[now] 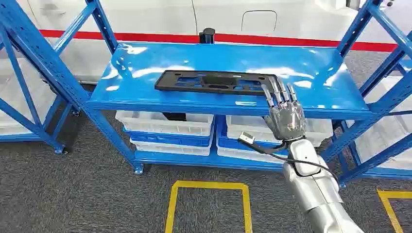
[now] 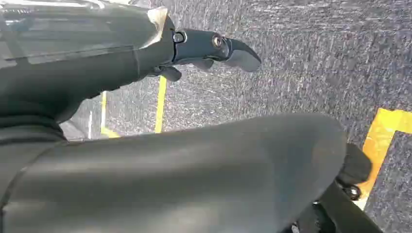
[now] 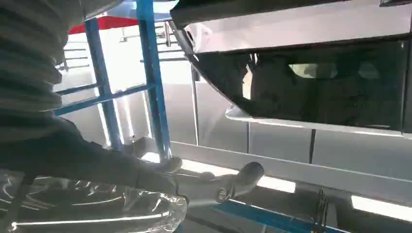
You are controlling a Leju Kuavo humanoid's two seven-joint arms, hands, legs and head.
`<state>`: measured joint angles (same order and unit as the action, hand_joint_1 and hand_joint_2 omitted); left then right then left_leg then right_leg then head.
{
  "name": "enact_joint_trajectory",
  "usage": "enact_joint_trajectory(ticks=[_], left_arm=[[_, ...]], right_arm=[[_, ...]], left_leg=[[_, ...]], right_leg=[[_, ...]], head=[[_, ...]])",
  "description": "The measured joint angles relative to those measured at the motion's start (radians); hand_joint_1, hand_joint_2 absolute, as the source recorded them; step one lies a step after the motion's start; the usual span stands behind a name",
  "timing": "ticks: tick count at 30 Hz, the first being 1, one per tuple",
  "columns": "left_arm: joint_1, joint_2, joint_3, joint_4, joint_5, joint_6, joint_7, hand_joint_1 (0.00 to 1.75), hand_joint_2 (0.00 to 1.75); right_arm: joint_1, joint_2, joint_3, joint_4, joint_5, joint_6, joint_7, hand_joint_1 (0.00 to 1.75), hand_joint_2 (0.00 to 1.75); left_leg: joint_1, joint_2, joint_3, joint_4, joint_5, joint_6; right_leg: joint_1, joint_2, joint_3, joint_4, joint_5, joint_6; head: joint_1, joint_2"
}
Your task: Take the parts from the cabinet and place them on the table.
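Observation:
A long flat black plastic part with cut-outs lies on the blue top shelf of the cabinet. My right hand is raised in front of the shelf's front edge, at the part's right end, fingers straight and apart, holding nothing. Its fingertips overlap the part's right corner; I cannot tell if they touch it. The right wrist view shows the right hand's fingers stretched out beside a blue upright. My left hand hangs over the grey carpet with its fingers extended and nothing in them.
White and blue bins sit on the lower shelf. More blue racks stand at the left and right. Yellow floor markings lie on the grey carpet before the cabinet. A white car with a red stripe is behind.

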<state>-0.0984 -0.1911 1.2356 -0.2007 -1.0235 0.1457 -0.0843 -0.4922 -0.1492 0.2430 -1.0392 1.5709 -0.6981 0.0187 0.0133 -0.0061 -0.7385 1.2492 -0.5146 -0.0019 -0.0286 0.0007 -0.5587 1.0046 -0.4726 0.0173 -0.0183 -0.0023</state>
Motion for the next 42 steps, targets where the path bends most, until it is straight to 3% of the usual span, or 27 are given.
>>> enact_joint_trajectory(ticks=[2,3,4,7,8,9,10,12,13,14,15,17,18,20,22,24,25,27,28,29,30,33,35,37,39,40,42], left_arm=[[-0.001,0.001,0.0,0.0,0.0,0.0,0.0,0.0,0.0],[-0.001,0.001,0.0,0.0,0.002,0.0,-0.002,0.0,0.0],[-0.002,0.001,0.0,0.0,0.002,0.0,-0.003,0.0,0.0],[-0.001,0.001,0.0,0.0,0.002,0.002,-0.005,0.0,0.0],[-0.001,0.001,0.0,0.0,0.002,0.002,-0.005,0.0,0.0],[-0.001,0.0,0.0,0.0,0.003,0.002,-0.005,0.0,0.0],[-0.002,0.0,0.0,0.0,0.003,0.002,-0.006,0.0,0.0],[-0.002,0.0,0.0,0.0,0.006,0.003,-0.006,0.0,0.0],[-0.001,0.0,0.0,0.0,0.006,0.003,-0.006,0.0,0.0],[-0.001,0.0,0.0,0.0,0.008,0.005,-0.006,0.0,0.0],[-0.001,0.0,0.0,0.0,0.008,0.008,-0.006,0.0,0.0],[-0.001,-0.001,0.0,0.0,0.008,0.008,-0.006,0.0,0.0],[-0.001,-0.001,0.0,0.0,0.008,0.008,-0.006,0.0,0.0],[-0.002,-0.001,0.0,0.0,0.008,0.008,-0.006,0.0,0.0],[-0.002,-0.002,0.0,0.0,0.009,0.01,-0.006,0.0,0.0],[-0.003,-0.003,0.0,0.0,0.01,0.013,-0.006,0.0,0.0],[-0.003,-0.005,0.0,0.0,0.011,0.016,-0.006,0.0,0.0],[-0.002,-0.005,0.0,0.0,0.011,0.019,-0.006,0.0,0.0],[-0.001,-0.006,0.0,0.0,0.012,0.02,-0.006,0.0,0.0],[-0.001,-0.006,0.0,0.0,0.012,0.02,-0.006,0.0,0.0],[0.0,-0.006,0.0,0.0,0.012,0.02,-0.007,0.0,0.0],[-0.001,-0.006,0.0,0.0,0.018,0.02,-0.014,0.0,0.0],[-0.003,-0.006,0.0,0.0,0.018,0.019,-0.018,0.0,0.0],[-0.002,-0.006,0.0,0.0,0.018,0.018,-0.019,0.0,0.0],[-0.002,-0.006,0.0,0.0,0.018,0.017,-0.019,0.0,0.0],[-0.002,-0.007,0.0,0.0,0.018,0.016,-0.019,0.0,0.0],[-0.003,-0.006,0.0,0.0,0.018,0.015,-0.02,0.0,0.0]], right_arm=[[-0.002,0.001,0.003,0.004,0.0,0.0,0.004,0.0,1.75],[-0.003,0.002,0.004,0.005,0.0,0.0,0.006,0.0,1.75],[-0.006,0.001,0.004,0.006,0.0,0.0,0.008,0.0,1.75],[-0.006,0.003,0.007,0.008,0.0,0.0,0.014,0.0,1.75],[-0.007,0.003,0.008,0.008,0.0,0.0,0.014,0.0,1.75],[-0.007,0.002,0.01,0.008,0.0,0.0,0.015,0.0,1.75],[-0.009,0.001,0.01,0.009,0.0,0.0,0.016,0.0,1.75],[-0.005,-0.002,0.012,0.013,-0.001,0.0,0.018,0.0,1.75],[0.0,-0.003,0.013,0.015,-0.001,0.0,0.02,0.0,1.75],[0.005,-0.003,0.016,0.017,-0.001,0.0,0.024,0.0,1.75],[0.007,-0.003,0.018,0.018,-0.001,0.0,0.026,0.0,1.75],[0.004,-0.003,0.023,0.019,-0.001,0.0,0.029,0.0,1.75],[0.003,-0.004,0.024,0.019,-0.001,0.0,0.029,0.0,1.75],[0.001,-0.004,0.027,0.02,-0.002,0.0,0.031,0.0,1.75],[0.0,-0.005,0.029,0.02,-0.002,0.0,0.032,0.0,1.75],[-0.004,-0.001,0.031,0.02,-0.002,0.0,0.034,0.0,1.75],[-0.008,-0.002,0.031,0.022,-0.002,0.0,0.037,0.0,1.75],[-0.014,0.0,0.031,0.028,-0.002,0.0,0.044,0.0,1.75],[-0.014,0.002,0.032,0.033,-0.001,0.0,0.051,0.0,1.75],[-0.014,0.002,0.032,0.036,0.0,0.0,0.054,0.0,1.75],[-0.014,0.003,0.034,0.043,0.0,0.0,0.058,0.0,1.75],[-0.021,0.004,0.035,0.054,0.0,0.0,0.062,0.0,1.75],[-0.029,0.003,0.035,0.06,0.0,0.0,0.062,0.0,1.75],[-0.03,0.004,0.035,0.066,0.0,0.0,0.063,0.0,1.75],[-0.031,0.005,0.034,0.067,0.0,0.0,0.063,0.0,1.75],[-0.034,0.005,0.034,0.068,-0.001,0.0,0.064,0.0,1.75],[-0.036,0.002,0.032,0.074,-0.002,0.0,0.065,0.0,1.75]], left_leg=[[0.001,0.004,0.078,-0.167,0.09,0.004],[0.0,0.004,0.111,-0.223,0.09,0.008],[-0.006,0.002,0.121,-0.232,0.082,0.011],[-0.014,0.0,0.119,-0.232,0.078,0.03],[-0.004,-0.001,0.129,-0.245,0.084,0.041],[-0.008,-0.001,0.136,-0.248,0.082,0.045],[-0.008,0.0,0.138,-0.248,0.079,0.054],[-0.011,-0.001,0.142,-0.248,0.073,0.061],[-0.013,-0.002,0.145,-0.247,0.07,0.063],[-0.013,-0.004,0.15,-0.247,0.066,0.063],[-0.013,-0.005,0.156,-0.246,0.061,0.061],[-0.013,-0.008,0.172,-0.246,0.05,0.056],[-0.013,-0.009,0.178,-0.246,0.044,0.05],[-0.022,-0.009,0.18,-0.242,0.032,0.04],[-0.019,-0.008,0.183,-0.248,0.03,0.033],[-0.015,-0.006,0.175,-0.225,0.012,0.02],[-0.013,-0.003,0.15,-0.171,-0.013,0.012],[-0.007,-0.002,0.061,-0.011,-0.075,0.002],[-0.004,-0.002,0.017,0.055,-0.088,-0.002],[-0.003,-0.001,-0.002,0.075,-0.084,-0.003],[0.0,-0.001,-0.007,0.051,-0.047,-0.003],[0.001,0.004,0.092,-0.194,0.101,0.005],[-0.005,0.002,0.116,-0.231,0.089,0.014],[-0.014,0.001,0.116,-0.231,0.084,0.027],[-0.005,0.001,0.132,-0.249,0.091,0.043],[-0.006,0.0,0.138,-0.253,0.088,0.05],[-0.008,0.0,0.142,-0.253,0.083,0.058]], right_leg=[[-0.003,0.001,0.013,0.0,-0.01,0.008],[0.0,0.001,0.017,0.0,-0.015,0.015],[0.009,0.001,0.015,0.001,-0.02,0.023],[0.004,0.0,0.022,-0.011,-0.02,0.039],[0.008,-0.001,0.013,-0.005,-0.028,0.047],[0.004,-0.001,0.006,0.023,-0.037,0.046],[0.006,-0.001,-0.025,0.083,-0.06,0.04],[0.008,-0.001,-0.124,0.253,-0.113,0.031],[0.009,-0.001,-0.163,0.311,-0.122,0.033],[0.009,-0.001,-0.18,0.319,-0.111,0.04],[0.009,-0.001,-0.169,0.277,-0.082,0.048],[0.008,-0.001,-0.097,0.105,0.004,0.065],[0.008,-0.003,-0.059,0.017,0.037,0.066],[0.015,-0.001,-0.046,0.004,0.038,0.038],[0.019,-0.001,-0.047,0.005,0.034,0.026],[0.004,0.001,-0.034,-0.001,0.034,0.012],[0.003,0.0,-0.028,-0.001,0.027,0.002],[0.004,-0.001,-0.021,-0.001,0.02,-0.007],[0.005,-0.001,-0.017,-0.001,0.017,-0.011],[0.006,-0.001,-0.014,-0.001,0.015,-0.012],[0.005,0.0,-0.006,-0.001,0.008,-0.01],[0.002,0.002,0.017,-0.001,-0.009,0.002],[0.014,0.005,0.019,0.0,-0.019,0.016],[0.009,0.005,0.023,-0.009,-0.019,0.027],[0.009,0.002,0.022,-0.001,-0.029,0.04],[0.01,0.001,0.003,0.039,-0.045,0.037],[0.011,0.002,-0.087,0.197,-0.099,0.027]], head=[[0.0,0.0],[0.001,0.0],[0.002,0.0],[0.0,0.0],[0.002,0.0],[0.003,0.0],[0.004,0.0],[0.008,0.0],[0.008,0.0],[0.008,0.0],[0.008,0.0],[0.01,0.0],[0.011,0.0],[0.01,0.0],[0.009,0.0],[0.008,0.0],[0.002,0.0],[0.003,0.0],[0.002,0.0],[0.002,0.0],[0.002,0.0],[0.001,0.0],[0.002,0.0],[0.003,0.0],[0.005,0.0],[0.005,0.0],[0.008,0.0]])
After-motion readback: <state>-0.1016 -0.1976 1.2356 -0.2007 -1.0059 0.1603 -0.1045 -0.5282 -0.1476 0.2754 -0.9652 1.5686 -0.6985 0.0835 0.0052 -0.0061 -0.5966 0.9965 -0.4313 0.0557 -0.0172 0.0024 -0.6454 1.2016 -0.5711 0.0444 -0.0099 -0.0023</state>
